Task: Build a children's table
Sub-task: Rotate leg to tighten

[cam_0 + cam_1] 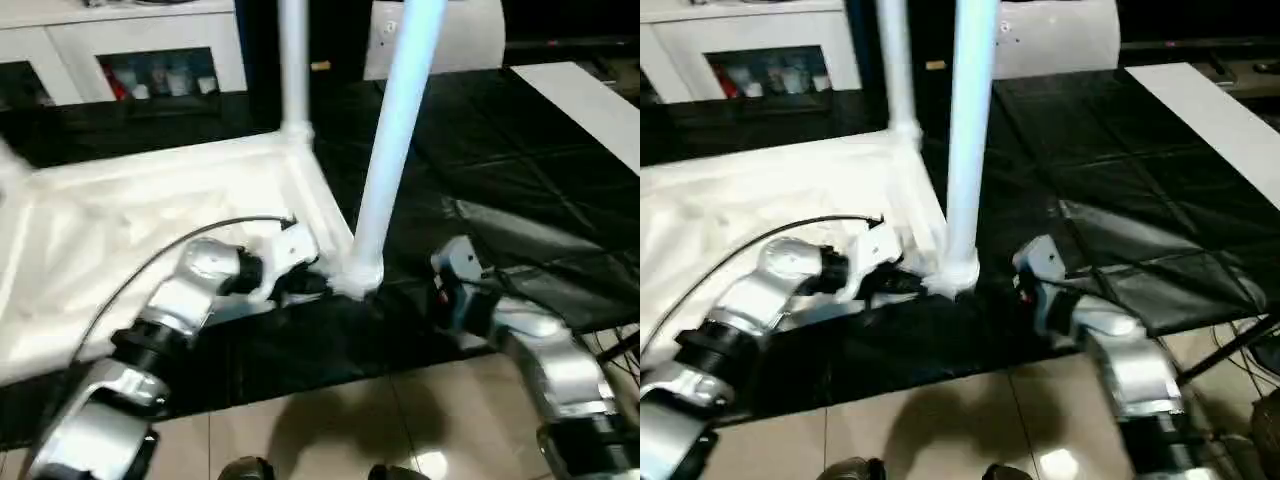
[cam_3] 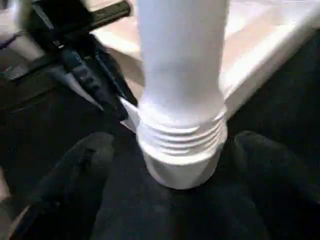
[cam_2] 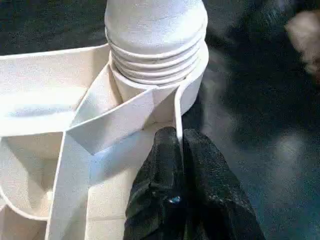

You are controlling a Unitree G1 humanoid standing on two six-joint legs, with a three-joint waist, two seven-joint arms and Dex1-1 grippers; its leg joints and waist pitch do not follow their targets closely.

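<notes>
Head stereo pair looks forward and down over both forearms at the desk (image 1: 520, 150). Both wrist cams sit close, facing the same leg (image 2: 182, 75) socket (image 3: 192, 95) from opposite sides.

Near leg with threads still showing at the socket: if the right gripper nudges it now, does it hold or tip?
Likely wobbles: the near leg shows several exposed threads above the corner socket, so it looks only partly seated. It stands tall and slightly tilted, so a push high up probably levers it. The tabletop should stay put, since the left gripper is pinched on its rim.
</notes>
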